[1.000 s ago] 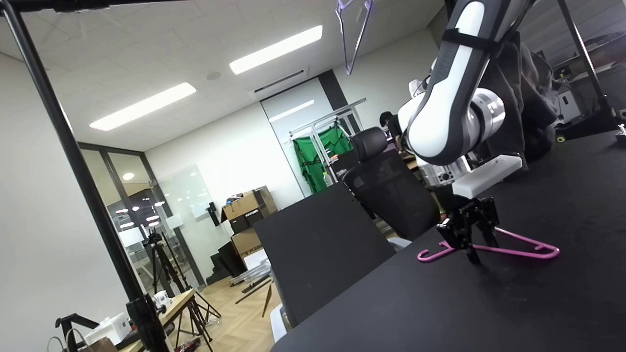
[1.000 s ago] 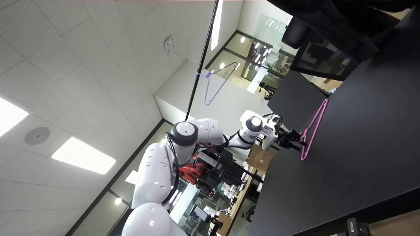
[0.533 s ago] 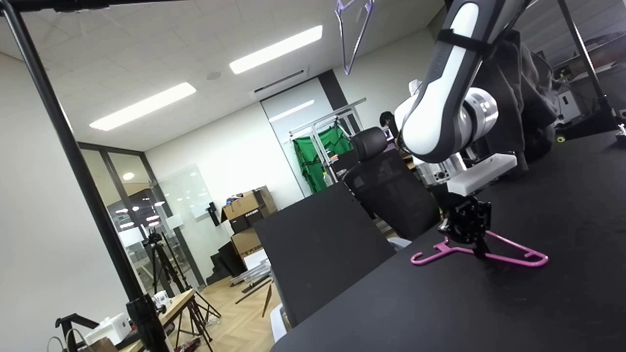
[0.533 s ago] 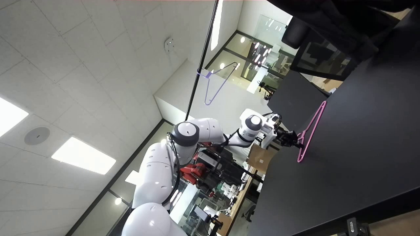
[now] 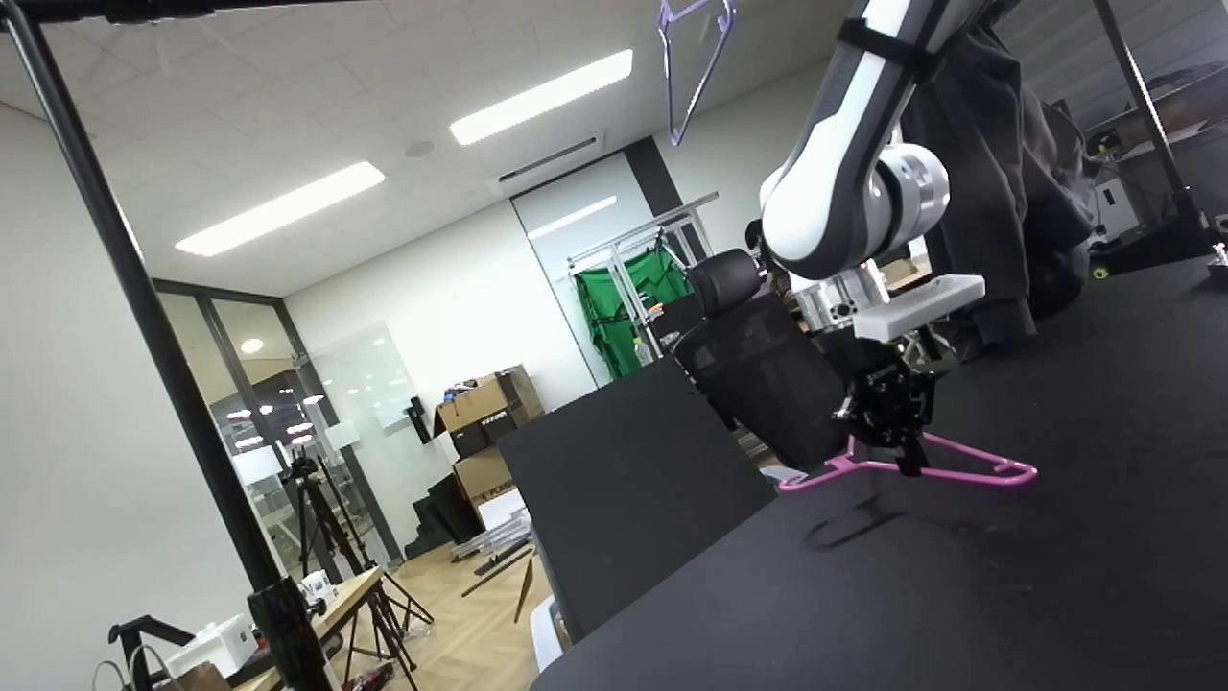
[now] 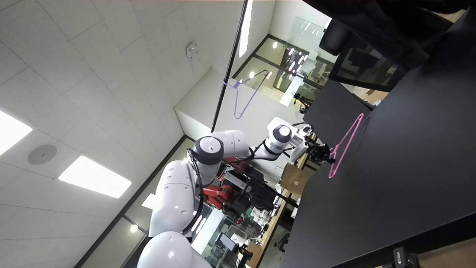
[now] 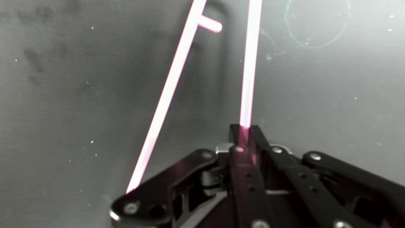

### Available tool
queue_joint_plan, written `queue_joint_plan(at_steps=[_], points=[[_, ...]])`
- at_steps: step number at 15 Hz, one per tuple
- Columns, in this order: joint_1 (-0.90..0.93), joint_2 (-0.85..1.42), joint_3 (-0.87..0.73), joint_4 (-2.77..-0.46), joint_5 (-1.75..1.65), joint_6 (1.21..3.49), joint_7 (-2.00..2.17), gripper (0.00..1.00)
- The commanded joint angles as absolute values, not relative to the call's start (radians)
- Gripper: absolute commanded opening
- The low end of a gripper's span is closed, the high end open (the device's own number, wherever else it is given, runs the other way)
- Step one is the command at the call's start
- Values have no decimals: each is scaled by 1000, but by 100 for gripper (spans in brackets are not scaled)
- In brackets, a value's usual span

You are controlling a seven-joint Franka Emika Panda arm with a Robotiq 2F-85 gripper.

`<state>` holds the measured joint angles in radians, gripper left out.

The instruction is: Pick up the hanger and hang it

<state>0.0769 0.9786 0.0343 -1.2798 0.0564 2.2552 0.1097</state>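
Observation:
The pink hanger (image 5: pixel 971 476) is off the black table (image 5: pixel 863 614), its shadow showing on the surface below it. One side bar of the hanger (image 7: pixel 249 79) runs between the fingertips of my gripper (image 7: pixel 246 134) in the wrist view, and the jaws are closed around that bar. The second bar slants past on the left, outside the jaws. In an exterior view the gripper (image 5: pixel 911 461) points down, with the hook out to the left and the frame nearly level. The same hanger (image 6: pixel 349 143) also shows beyond the gripper (image 6: pixel 332 159) in an exterior view.
A purple hanger (image 6: pixel 236 85) hangs from a thin black rod (image 6: pixel 235 41) high above the table. A black upright pole (image 5: pixel 144 269) stands at the left in an exterior view. Behind the arm are an office chair (image 5: pixel 782 384) and a person in dark clothes (image 5: pixel 983 211).
The gripper, spread around the hanger's bar a second ago, has shut on it. Since then arm and hanger have risen from the table and shifted left in both exterior views.

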Motion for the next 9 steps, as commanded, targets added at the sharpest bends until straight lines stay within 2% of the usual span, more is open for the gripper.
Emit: queue_joint_plan(at_steps=[1,9], points=[[20,880,84,-1321,105,2205,26,2],[-79,671,63,-1414,146,2088,-66,2]])
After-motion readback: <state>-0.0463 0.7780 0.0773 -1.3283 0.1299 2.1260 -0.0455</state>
